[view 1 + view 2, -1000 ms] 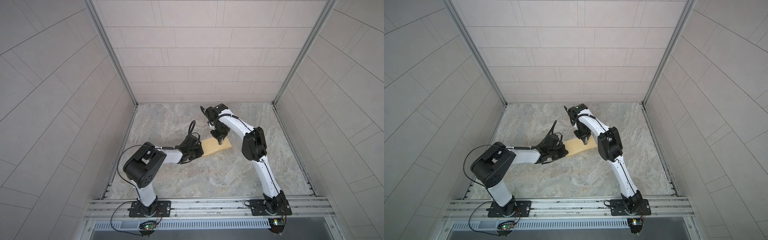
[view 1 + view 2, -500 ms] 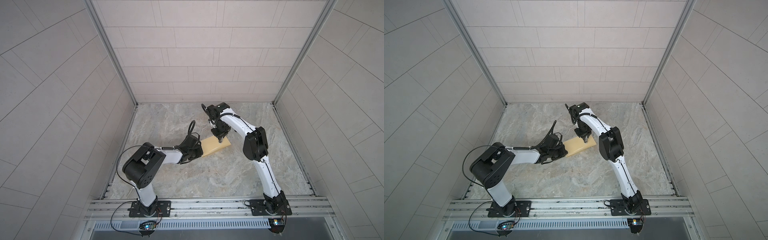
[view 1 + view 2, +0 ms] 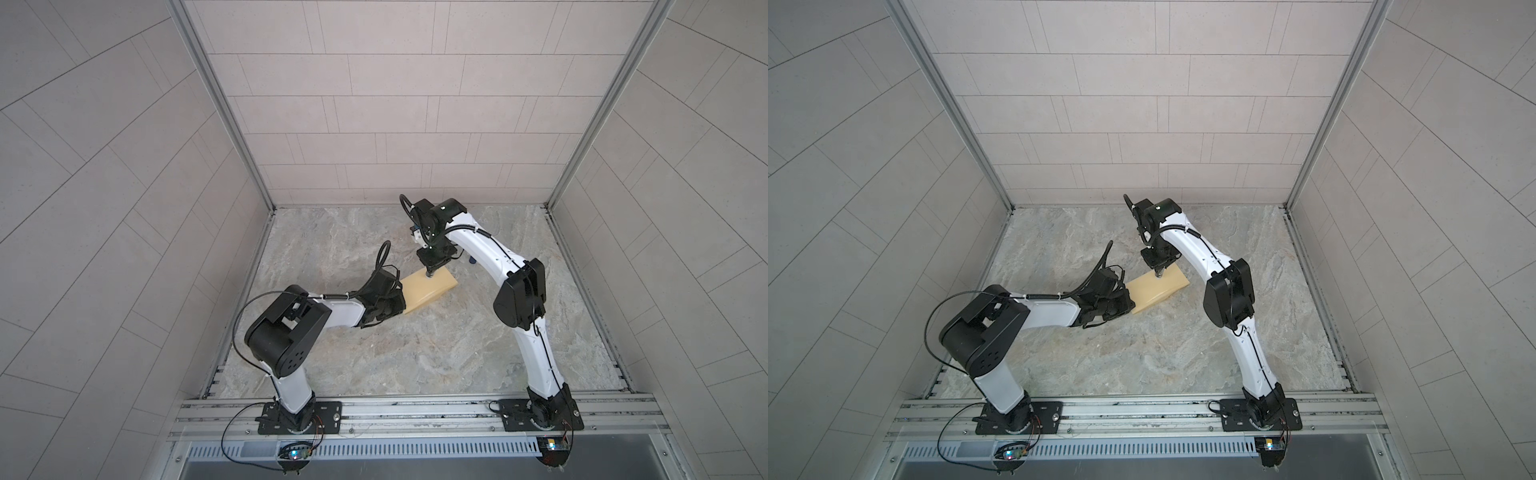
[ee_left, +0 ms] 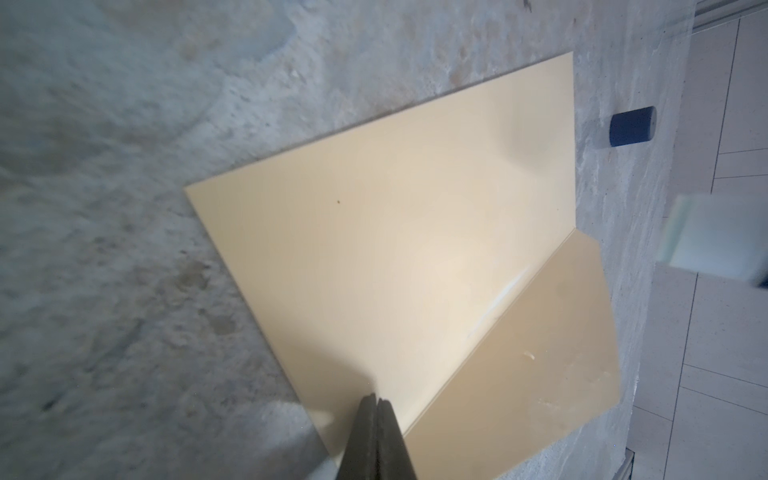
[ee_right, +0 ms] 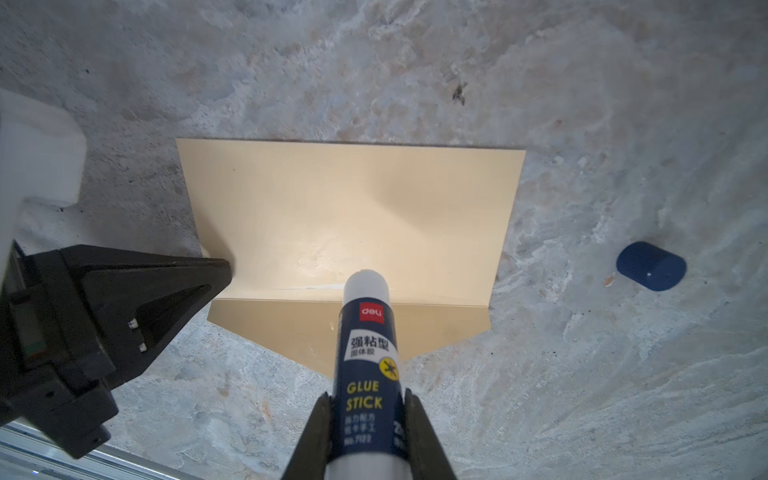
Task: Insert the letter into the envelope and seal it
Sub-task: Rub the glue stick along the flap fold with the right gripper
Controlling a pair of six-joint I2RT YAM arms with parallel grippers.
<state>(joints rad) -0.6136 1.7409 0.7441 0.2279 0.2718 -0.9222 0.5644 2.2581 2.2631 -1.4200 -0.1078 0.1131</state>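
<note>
You're in the sealing stage, by the look of it. The envelope [image 5: 353,208] lies flat on the counter [image 5: 582,104] between the two arms, with its flap [image 5: 291,328] folded open onto the stone. No letter shows anywhere in these views. It is probably already inside the envelope, but you can't confirm that from here.

Your right end effector [image 5: 367,397] is clamped on a glue stick [image 5: 368,353]. The stick is uncapped and its white tip is in the air above the envelope, not touching the flap's fold line. A faint streak runs along that crease, which may be glue already laid down. The blue cap [image 5: 650,266] lies on the counter, well apart from the envelope.

Your left end effector [image 4: 376,401] has its fingers fully together and nothing between them. Its tip rests on the envelope near one end of the fold, apparently pinning the paper in place.

What's left, as I judge it:
- finish the glue pass along the fold or flap
- lift the stick clear
- fold the flap over and press it down

Keep the left tip planted so the envelope doesn't drag with the stick.
</note>
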